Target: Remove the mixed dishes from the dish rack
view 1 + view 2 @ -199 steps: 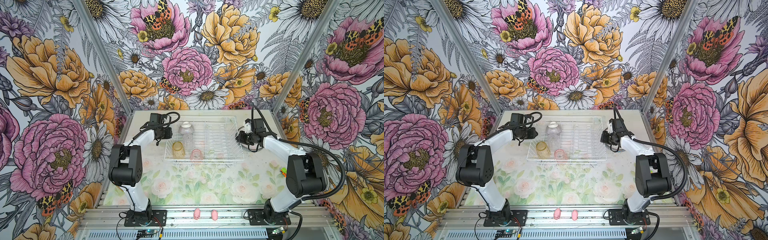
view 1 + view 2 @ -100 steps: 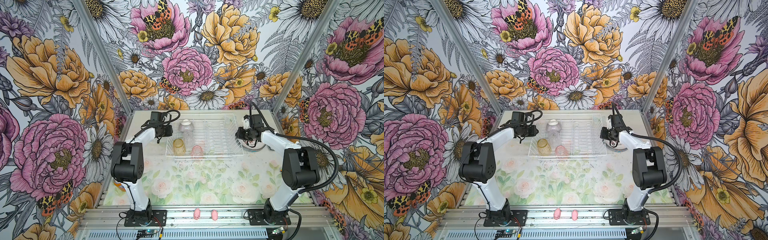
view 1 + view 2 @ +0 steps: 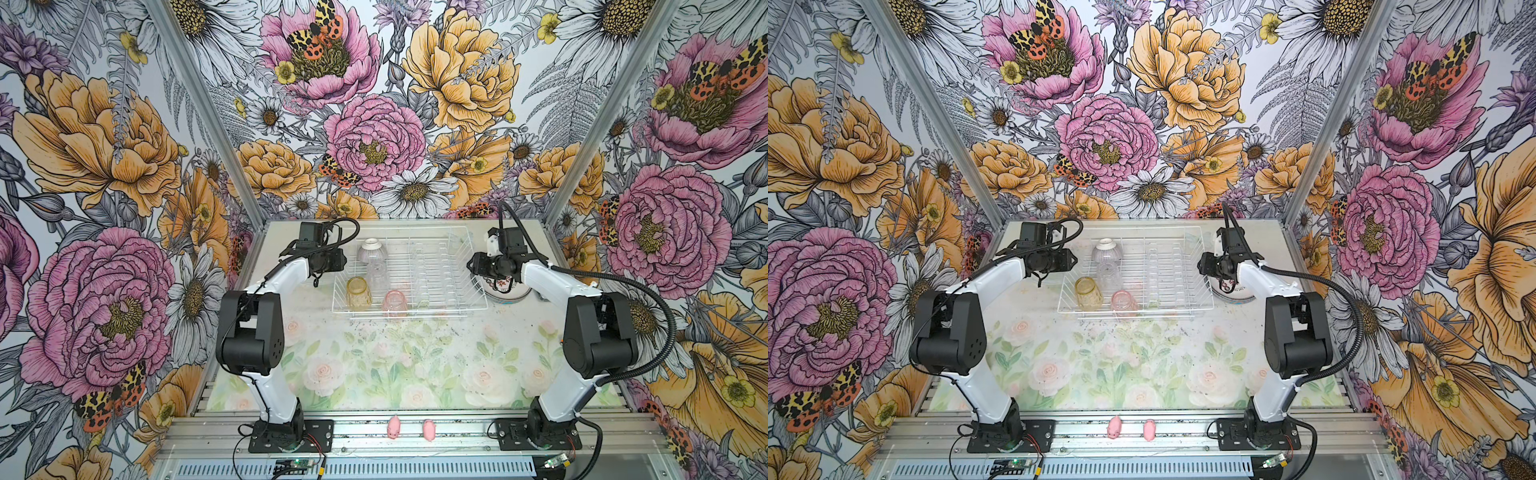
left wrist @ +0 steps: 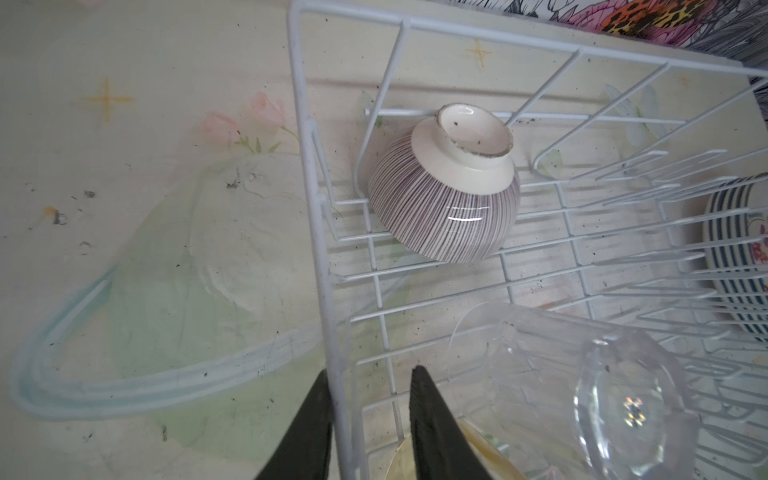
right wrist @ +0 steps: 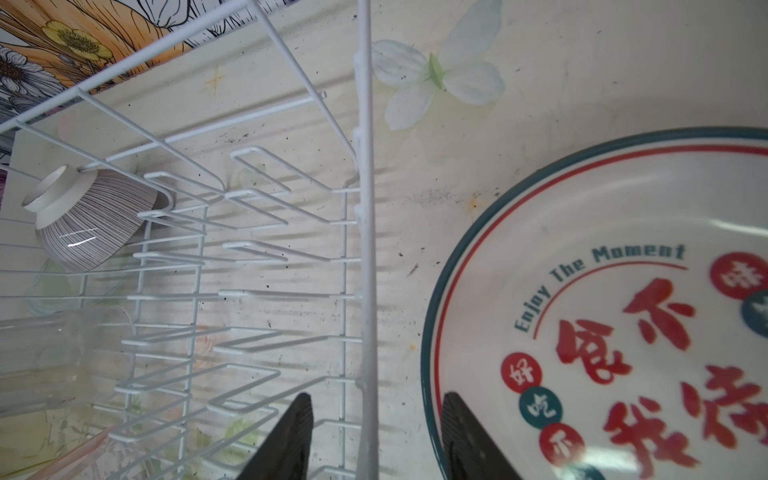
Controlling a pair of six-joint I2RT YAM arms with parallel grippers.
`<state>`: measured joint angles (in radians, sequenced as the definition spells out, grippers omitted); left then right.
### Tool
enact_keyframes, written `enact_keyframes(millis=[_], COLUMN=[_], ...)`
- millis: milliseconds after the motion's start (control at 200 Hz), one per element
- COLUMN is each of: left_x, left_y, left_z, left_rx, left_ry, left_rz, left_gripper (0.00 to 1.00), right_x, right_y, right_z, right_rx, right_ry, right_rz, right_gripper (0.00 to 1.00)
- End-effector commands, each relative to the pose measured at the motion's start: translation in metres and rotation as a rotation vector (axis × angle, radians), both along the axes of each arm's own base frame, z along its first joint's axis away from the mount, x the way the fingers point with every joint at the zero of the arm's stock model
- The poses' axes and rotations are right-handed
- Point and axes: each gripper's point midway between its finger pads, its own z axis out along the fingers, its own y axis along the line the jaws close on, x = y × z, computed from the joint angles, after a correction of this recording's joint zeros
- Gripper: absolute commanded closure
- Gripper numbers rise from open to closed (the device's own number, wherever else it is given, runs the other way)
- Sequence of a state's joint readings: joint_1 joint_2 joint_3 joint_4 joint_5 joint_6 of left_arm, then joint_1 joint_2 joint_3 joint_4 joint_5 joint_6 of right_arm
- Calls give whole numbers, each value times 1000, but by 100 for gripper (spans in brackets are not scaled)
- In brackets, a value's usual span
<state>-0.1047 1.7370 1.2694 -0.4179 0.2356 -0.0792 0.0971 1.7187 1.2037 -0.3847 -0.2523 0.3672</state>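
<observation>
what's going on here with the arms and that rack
A white wire dish rack is being unloaded. The left gripper and right gripper each straddle a side rim of it, jaws open around the wire, gripping nothing. The plates lie stacked on the table just right of the rack; its plate slots are empty. An upside-down striped bowl, a clear tumbler, an amber tumbler and a pink tumbler sit inside.

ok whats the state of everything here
dish rack: plate slots empty
striped bowl: upside down, tilted, in rack
clear tumbler: on its side in rack
amber tumbler: in rack
pink tumbler: in rack
plates: stacked on table beside rack
left gripper: open, astride rack wire
right gripper: open, astride rack wire
</observation>
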Motion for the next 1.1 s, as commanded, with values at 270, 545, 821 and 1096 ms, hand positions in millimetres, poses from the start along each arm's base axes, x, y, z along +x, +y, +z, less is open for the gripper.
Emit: enact_keyframes(millis=[270, 545, 821, 1096], left_x=[-54, -104, -111, -109], left_y=[-15, -47, -63, -73], left_z=[88, 65, 48, 20], left_rx=[194, 189, 148, 157], left_ry=[-187, -20, 70, 152], left_rz=[-33, -138, -175, -199], left_gripper=[54, 37, 28, 25], right_x=[-20, -46, -54, -56], right_y=[-29, -14, -9, -9], right_z=[79, 94, 100, 94], right_rx=[-49, 30, 54, 56], right_ry=[-212, -239, -252, -238], right_rz=[-98, -60, -44, -47], right_gripper=[36, 36, 36, 36])
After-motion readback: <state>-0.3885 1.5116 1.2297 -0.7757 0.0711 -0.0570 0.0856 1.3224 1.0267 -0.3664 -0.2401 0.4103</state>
